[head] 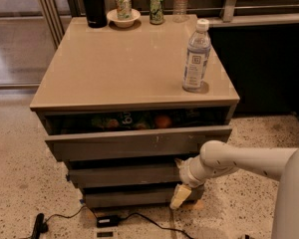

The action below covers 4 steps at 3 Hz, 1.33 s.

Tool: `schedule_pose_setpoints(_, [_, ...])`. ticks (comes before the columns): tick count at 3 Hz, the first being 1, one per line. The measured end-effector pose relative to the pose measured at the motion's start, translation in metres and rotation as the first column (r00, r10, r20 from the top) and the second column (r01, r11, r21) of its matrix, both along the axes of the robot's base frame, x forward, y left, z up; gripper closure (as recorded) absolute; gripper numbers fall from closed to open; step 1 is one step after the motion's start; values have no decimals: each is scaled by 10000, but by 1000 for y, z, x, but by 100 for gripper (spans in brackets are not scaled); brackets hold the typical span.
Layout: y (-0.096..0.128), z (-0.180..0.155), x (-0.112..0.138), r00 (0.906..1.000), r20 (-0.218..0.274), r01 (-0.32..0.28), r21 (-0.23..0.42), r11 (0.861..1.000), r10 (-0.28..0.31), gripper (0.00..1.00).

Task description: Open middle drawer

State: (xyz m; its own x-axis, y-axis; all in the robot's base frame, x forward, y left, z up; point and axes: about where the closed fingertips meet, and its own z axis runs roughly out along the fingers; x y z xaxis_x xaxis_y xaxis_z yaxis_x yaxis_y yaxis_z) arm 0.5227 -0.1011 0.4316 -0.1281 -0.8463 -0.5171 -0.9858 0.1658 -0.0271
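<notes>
Nearest the camera, a black cable (pixel 139 217) and a small power block lie on the speckled floor at the foot of the cabinet.

The hand (pixel 181 195) hangs low at the cabinet's right front corner. Its pale tip points down across the right end of the bottom drawer (pixel 124 197). It has hold of nothing that can be seen, and it is fully open. The arm (pixel 239 161) reaches in from the right, with its wrist level with the right end of the middle drawer (pixel 122 175).

The middle drawer sits between the bottom drawer and the wide top drawer (pixel 129 144). It appears shut or nearly so, and its slanted front has no handle. The top drawer stands slightly open, with fruit and packets showing in the gap.

Assessment: the hand is at the right height for the step. Its upper finger is already at the dark gap under the top drawer's front; it should hook behind the middle drawer's upper lip, and pull straight out. A pull from the extreme right end risks skewing the drawer, so a hold nearer the centre is preferable. The pull should be smooth: a water bottle (pixel 196 56) stands on the worktop (pixel 124 63) near its right front corner. Cans, a bowl and a black flask stand along the far edge.
</notes>
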Motion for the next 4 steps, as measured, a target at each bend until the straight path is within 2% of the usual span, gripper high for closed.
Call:
schedule_pose_setpoints(1, [-1, 0, -2, 9981, -610, -68, -279, 9996, 51, 0])
schedule_pose_setpoints(2, [-2, -3, -4, 9909, -1341, -165, -554, 9983, 89, 0])
schedule_pose_setpoints(3, [-1, -1, -7, 9875, -1569, -222, -549, 9982, 134, 0])
schedule_pose_setpoints(4, [-6, 7, -15, 9919, -1262, -149, -198, 9997, 123, 0])
